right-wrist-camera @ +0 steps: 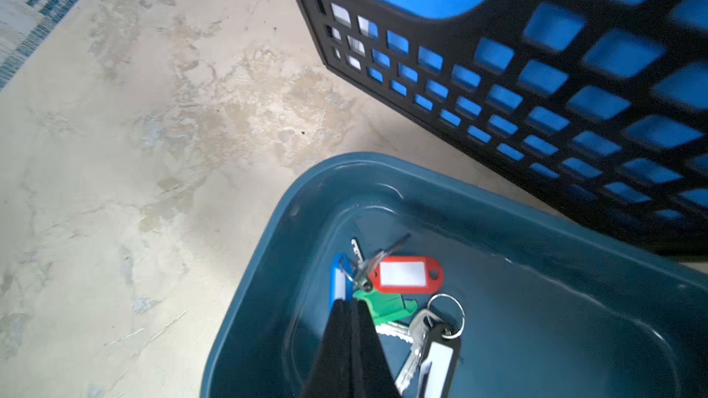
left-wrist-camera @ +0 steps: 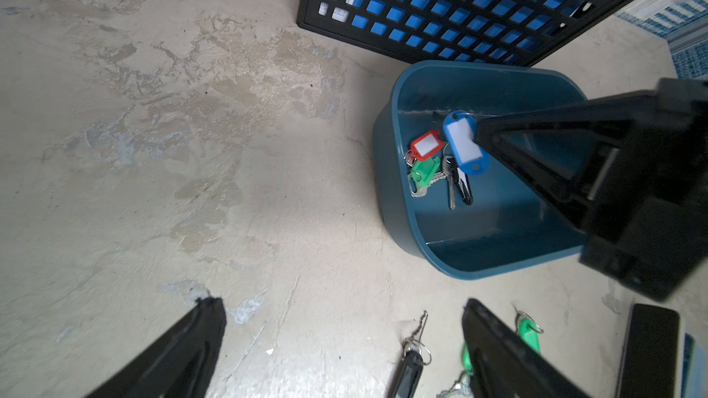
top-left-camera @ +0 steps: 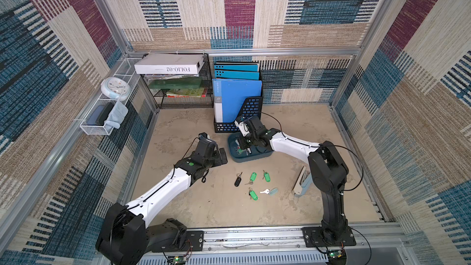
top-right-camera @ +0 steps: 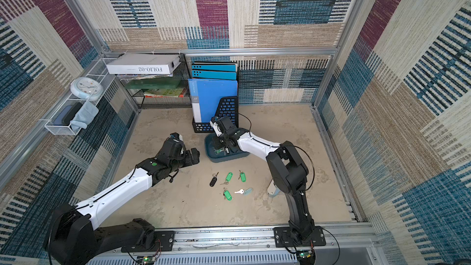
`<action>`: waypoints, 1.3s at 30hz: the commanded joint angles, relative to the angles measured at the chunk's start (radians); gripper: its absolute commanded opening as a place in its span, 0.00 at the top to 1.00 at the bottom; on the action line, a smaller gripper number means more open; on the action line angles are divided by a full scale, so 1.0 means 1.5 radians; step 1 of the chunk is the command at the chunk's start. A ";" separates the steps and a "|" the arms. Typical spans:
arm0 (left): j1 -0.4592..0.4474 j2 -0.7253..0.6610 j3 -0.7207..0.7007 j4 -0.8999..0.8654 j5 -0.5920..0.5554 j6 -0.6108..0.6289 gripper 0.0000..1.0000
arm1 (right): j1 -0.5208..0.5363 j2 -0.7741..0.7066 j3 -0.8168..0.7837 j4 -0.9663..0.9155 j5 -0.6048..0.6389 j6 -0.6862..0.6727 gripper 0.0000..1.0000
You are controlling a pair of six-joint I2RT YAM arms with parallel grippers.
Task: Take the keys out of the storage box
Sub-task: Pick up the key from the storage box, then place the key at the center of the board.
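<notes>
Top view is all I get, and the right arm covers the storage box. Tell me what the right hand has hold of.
Observer: The right hand is shut on the blue-tagged key, down inside the storage box.
Operator: List what else lies in that box.
Observer: Three more, bunched together on the box floor: a red-tagged key, a green-tagged key and a black-tagged key.
Operator: Say whether the blue one is caught up with them.
Observer: Its ring end is held higher than the red-tagged key. I cannot tell whether they are hooked together.
</notes>
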State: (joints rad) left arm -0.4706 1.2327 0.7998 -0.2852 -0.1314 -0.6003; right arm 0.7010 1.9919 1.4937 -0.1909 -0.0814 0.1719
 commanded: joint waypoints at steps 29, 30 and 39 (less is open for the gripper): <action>0.002 -0.086 -0.025 -0.049 0.003 -0.058 0.01 | 0.238 -0.413 -0.542 0.238 -0.149 0.104 1.00; 0.002 -0.089 -0.028 -0.050 0.002 -0.061 0.00 | 0.240 -0.404 -0.543 0.238 -0.137 0.106 1.00; 0.002 -0.096 -0.032 -0.074 -0.003 -0.068 0.01 | 0.254 -0.275 -0.526 0.256 -0.085 0.117 1.00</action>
State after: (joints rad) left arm -0.4690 1.0939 0.7536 -0.3756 -0.1314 -0.6964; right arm 1.0821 1.5520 0.6918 0.1555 -0.2462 0.3363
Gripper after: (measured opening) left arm 0.994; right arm 0.061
